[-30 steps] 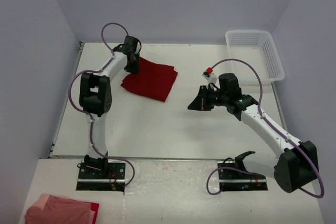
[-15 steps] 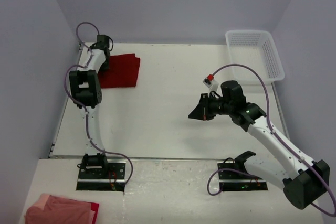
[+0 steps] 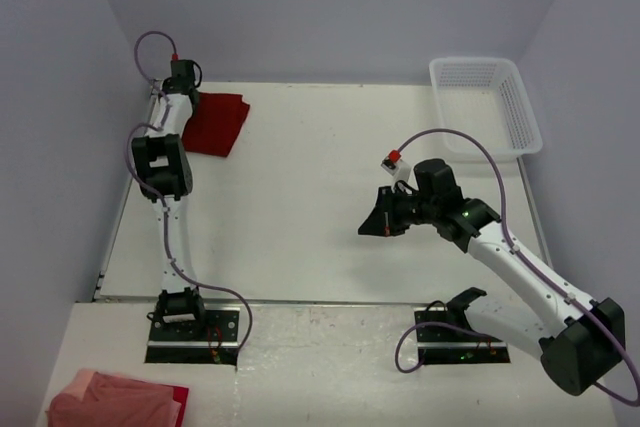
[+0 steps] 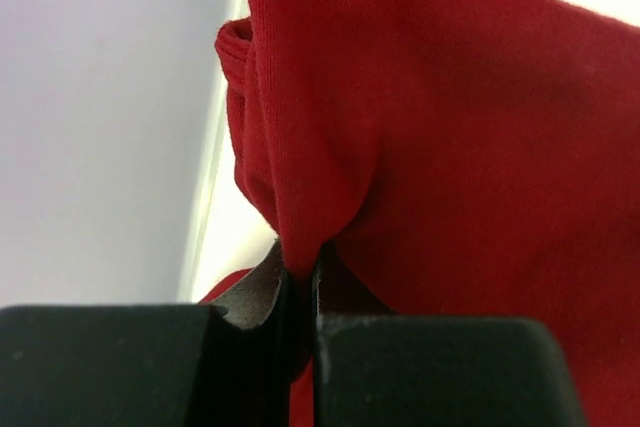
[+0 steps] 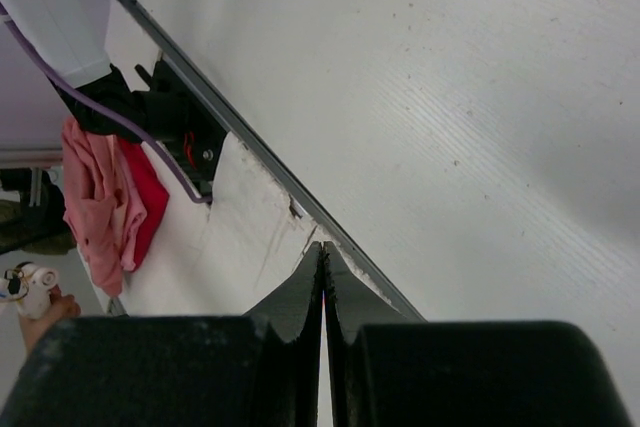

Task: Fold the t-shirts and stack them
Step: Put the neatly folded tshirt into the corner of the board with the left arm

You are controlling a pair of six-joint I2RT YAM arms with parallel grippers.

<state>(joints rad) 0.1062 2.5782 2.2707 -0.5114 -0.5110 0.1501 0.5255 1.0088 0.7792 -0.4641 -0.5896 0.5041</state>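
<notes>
A folded deep red t-shirt (image 3: 217, 122) lies at the table's far left corner. My left gripper (image 3: 188, 107) is stretched out to that corner and is shut on the shirt's left edge. In the left wrist view the red cloth (image 4: 450, 127) fills the middle and right of the frame, and a pinched fold of it runs down between the closed left gripper (image 4: 300, 272). My right gripper (image 3: 372, 227) hovers over the middle right of the table, shut and holding nothing. In the right wrist view the right gripper (image 5: 322, 252) has its tips pressed together.
A white mesh basket (image 3: 487, 102) stands at the far right corner. A heap of pink and red cloth (image 3: 115, 402) lies off the table at the near left, also seen as the cloth heap (image 5: 110, 202). The left wall runs close beside the left arm.
My left gripper has dragged the red t-shirt leftward from the far middle into the far left corner. The right arm has drifted slightly toward the near side.
</notes>
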